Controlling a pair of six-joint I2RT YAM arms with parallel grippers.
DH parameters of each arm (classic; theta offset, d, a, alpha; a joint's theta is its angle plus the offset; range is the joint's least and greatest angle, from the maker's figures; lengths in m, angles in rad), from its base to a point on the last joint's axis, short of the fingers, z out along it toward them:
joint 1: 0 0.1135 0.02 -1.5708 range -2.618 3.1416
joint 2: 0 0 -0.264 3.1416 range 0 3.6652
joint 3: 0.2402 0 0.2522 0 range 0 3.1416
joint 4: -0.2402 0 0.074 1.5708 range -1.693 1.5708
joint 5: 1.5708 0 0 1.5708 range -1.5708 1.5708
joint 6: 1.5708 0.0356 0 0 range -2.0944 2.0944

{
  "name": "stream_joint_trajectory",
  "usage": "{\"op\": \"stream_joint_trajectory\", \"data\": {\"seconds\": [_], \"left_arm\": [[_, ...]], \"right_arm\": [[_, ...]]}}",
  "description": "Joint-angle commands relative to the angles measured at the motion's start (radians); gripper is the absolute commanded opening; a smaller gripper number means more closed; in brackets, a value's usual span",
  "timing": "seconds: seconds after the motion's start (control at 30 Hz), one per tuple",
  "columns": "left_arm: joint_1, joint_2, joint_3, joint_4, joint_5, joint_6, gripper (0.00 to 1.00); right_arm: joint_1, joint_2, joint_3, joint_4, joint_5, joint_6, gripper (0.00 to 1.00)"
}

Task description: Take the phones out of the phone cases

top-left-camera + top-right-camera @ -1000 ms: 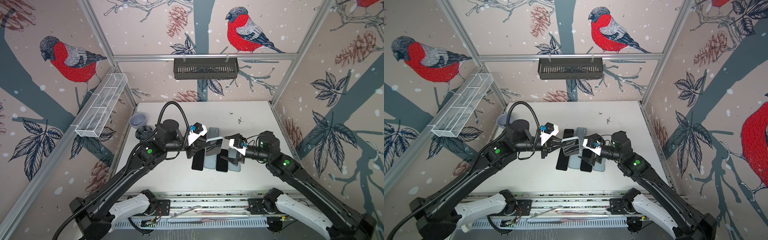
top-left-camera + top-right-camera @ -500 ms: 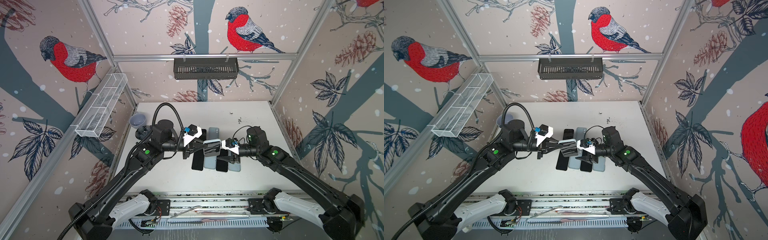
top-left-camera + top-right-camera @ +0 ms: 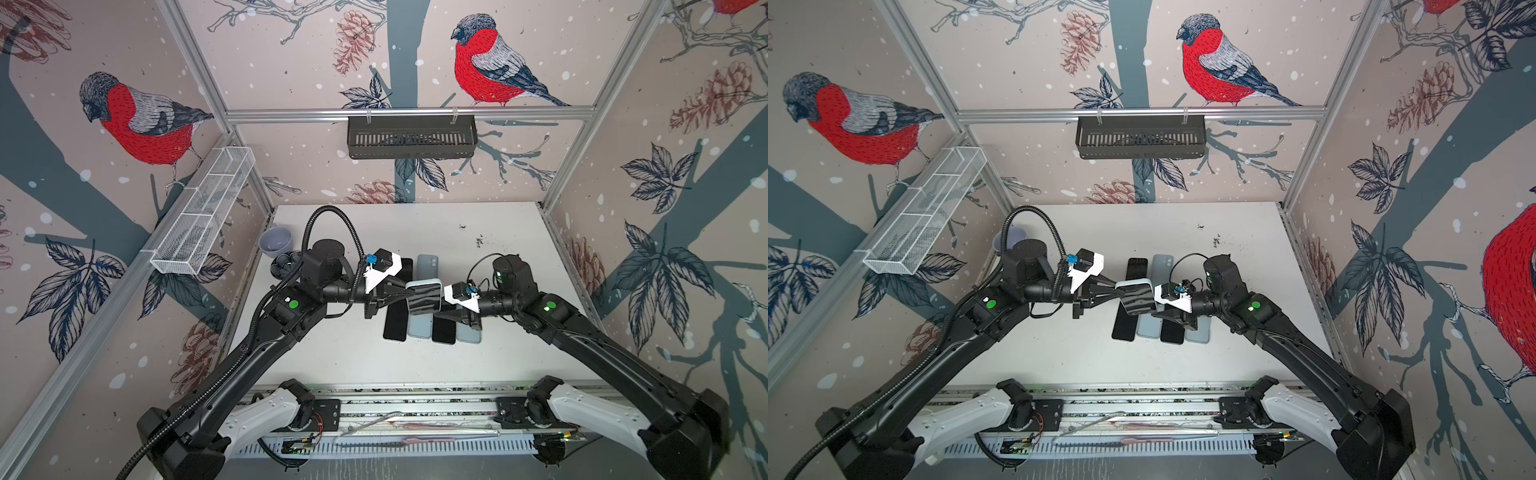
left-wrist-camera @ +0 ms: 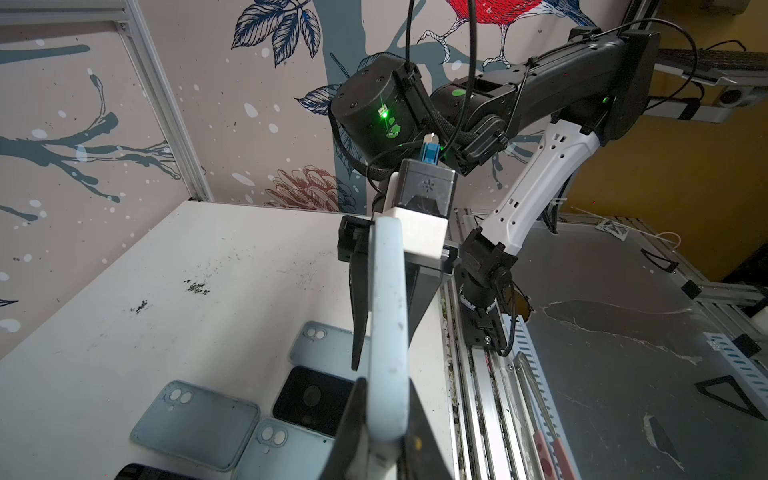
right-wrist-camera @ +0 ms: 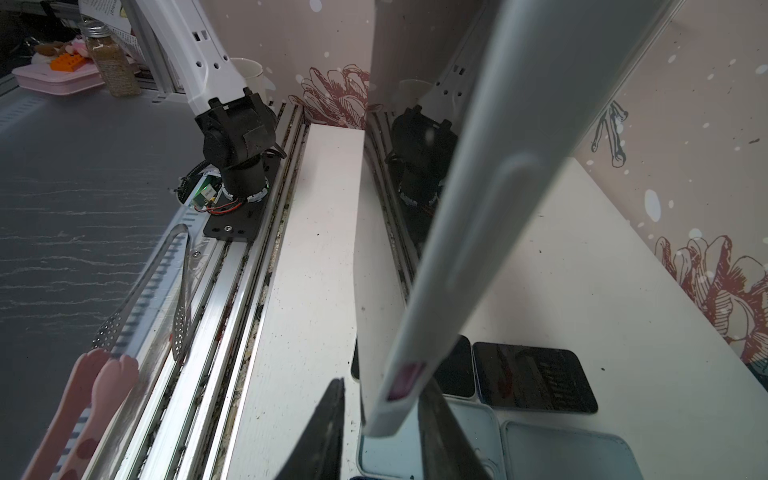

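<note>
Since a second ago, our right arm has moved only a little near the middle. Our right end effector (image 3: 442, 300) has gone from wide to narrow around the free end of the phone (image 3: 424, 300).

We hold the phone up in the air, above the surface (image 3: 353, 359), between both arms. It sits inside its pale blue phone case (image 4: 386, 299).

To do this step well, we think the right side should finish closing first. Then we peel one corner of the case slowly, so the phone does not pop out and drop.

Our left end effector (image 3: 409, 293) is squeezed tight on one end of the case. In the right wrist view a small gap shows beside one of the right fingers (image 5: 328, 424), so that side is not pinching yet.
</note>
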Motion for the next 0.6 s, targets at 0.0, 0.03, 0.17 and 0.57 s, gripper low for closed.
{"op": "stream_joint_trajectory", "data": {"seconds": [0.0,0.03,0.17,0.57], "left_arm": [[0.004,0.002,0.004,0.077,0.046,-0.002,0.0],[0.004,0.002,0.005,0.079,0.05,-0.005,0.0],[0.006,0.008,0.01,0.099,0.102,-0.031,0.0],[0.007,0.108,0.025,0.318,0.247,-0.256,0.0]], "right_arm": [[0.002,0.013,0.021,-0.016,-0.037,-0.033,0.2],[0.004,0.019,0.026,-0.025,-0.04,-0.04,0.17],[0.017,0.036,0.05,-0.029,-0.033,-0.067,0.06],[0.206,0.048,0.128,0.017,0.203,-0.217,0.01]]}}
